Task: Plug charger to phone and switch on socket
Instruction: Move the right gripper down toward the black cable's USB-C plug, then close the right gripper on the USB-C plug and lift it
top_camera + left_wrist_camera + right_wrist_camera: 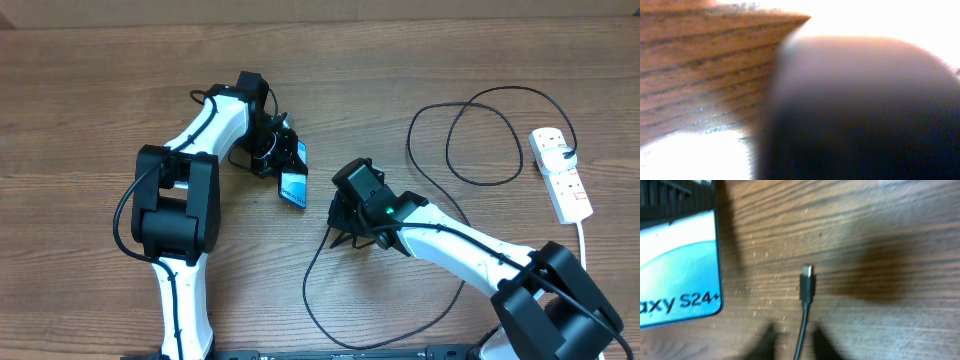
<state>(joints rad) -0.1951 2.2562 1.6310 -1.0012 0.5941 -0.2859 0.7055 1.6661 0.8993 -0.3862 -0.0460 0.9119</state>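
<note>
We align squarely: left gripper clamps slim blue-screened phone; right gripper, jaws narrow, grip unclear, straddles thin black charger cable.

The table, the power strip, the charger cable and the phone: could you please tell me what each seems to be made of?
The table looks like matte wood or wood-look laminate, with visible grain. The power strip seems to be smooth white moulded plastic. The charger cable has a matte black, rubbery-looking sheath and lies in loose loops. The phone has a smooth bright face, likely glass, though it is blurred.
</note>
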